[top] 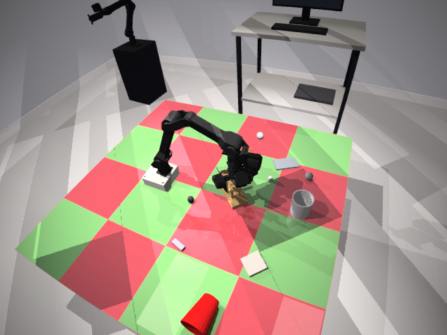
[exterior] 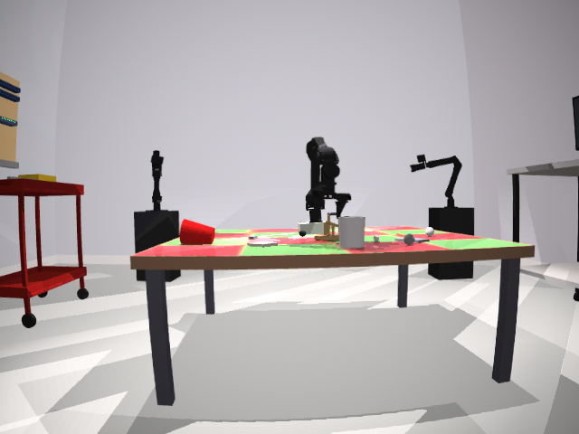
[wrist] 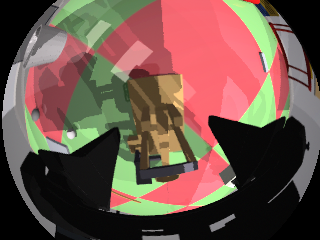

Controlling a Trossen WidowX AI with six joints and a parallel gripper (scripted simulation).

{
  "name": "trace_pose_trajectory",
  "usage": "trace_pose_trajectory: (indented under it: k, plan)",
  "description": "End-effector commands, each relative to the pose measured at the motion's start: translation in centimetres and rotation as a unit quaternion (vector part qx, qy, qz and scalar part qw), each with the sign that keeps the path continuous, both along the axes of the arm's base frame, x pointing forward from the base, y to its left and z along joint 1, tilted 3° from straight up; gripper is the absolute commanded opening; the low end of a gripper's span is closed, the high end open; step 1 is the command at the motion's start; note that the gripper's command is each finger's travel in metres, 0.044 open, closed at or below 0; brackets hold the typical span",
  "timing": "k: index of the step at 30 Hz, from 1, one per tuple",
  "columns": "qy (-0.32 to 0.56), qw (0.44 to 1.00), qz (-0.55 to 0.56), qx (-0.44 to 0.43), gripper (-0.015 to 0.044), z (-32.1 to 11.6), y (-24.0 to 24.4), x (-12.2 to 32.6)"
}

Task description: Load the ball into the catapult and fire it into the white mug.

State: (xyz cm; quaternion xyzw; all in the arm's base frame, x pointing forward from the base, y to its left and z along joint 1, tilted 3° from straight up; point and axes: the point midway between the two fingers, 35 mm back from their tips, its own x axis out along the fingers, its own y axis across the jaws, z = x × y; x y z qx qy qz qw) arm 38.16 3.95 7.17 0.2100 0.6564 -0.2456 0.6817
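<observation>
Hovering wide open and empty, the black parallel-jaw gripper (top: pixel 230 180) (exterior: pixel 343 205) (wrist: pixel 164 126) sat over the tan wooden catapult (top: pixel 235 196) (exterior: pixel 327 237) (wrist: pixel 157 95), mid-desk; closing off-centre could have twisted its aim even further off the grey-white cylindrical mug (top: pixel 302 207) (exterior: pixel 351 231) (wrist: pixel 47 46) near the desk's far-from-base edge.

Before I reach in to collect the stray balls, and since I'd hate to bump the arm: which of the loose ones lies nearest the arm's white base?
The black ball; the white and grey ones lie farther off.
</observation>
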Motion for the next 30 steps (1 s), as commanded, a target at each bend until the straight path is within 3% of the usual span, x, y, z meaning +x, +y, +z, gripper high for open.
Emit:
trace_pose_trajectory:
  k: [1,30]
  plan:
    - [-0.004,1.000,0.003,0.002,0.0440,-0.4,0.0,0.1]
    - [-0.004,1.000,0.003,0.001,0.0440,-5.0,-0.3,0.2]
